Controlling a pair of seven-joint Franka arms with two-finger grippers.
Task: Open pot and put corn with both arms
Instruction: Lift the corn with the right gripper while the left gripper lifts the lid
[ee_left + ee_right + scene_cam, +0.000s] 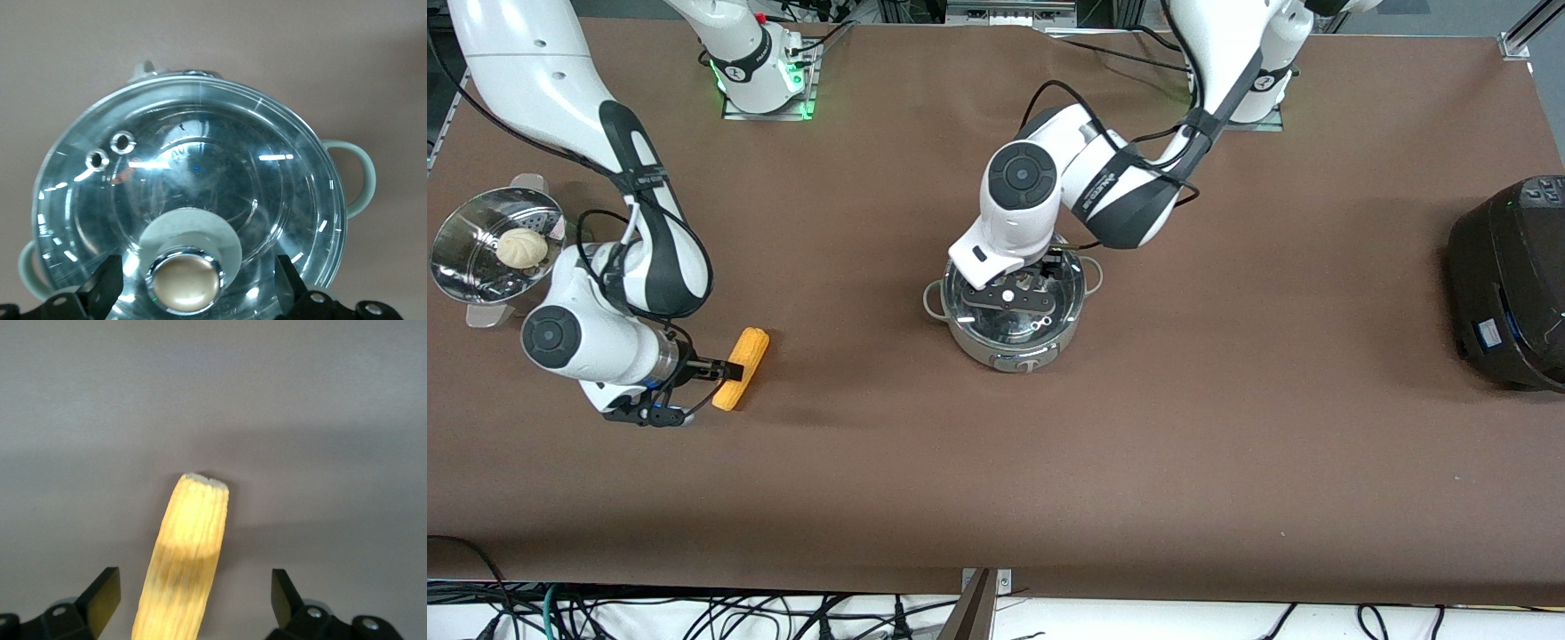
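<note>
The steel pot [996,348] stands mid-table with its glass lid [1049,320] on. My left gripper [1033,284] hangs over the lid. In the left wrist view the left gripper [197,288] is open, and the lid's tan knob [185,281] lies between its fingers [103,288] without touching them. The yellow-orange corn [744,364] lies on the table toward the right arm's end. My right gripper [710,389] is low at the corn. In the right wrist view the right gripper [193,600] is open, with the corn [190,547] between its fingers [103,597], apart from both.
A steel steamer basket [463,258] with a white bun [522,247] stands at the right arm's end of the table. A large black cooker [1512,284] stands at the left arm's end. Brown table surface [996,489] stretches nearer the camera.
</note>
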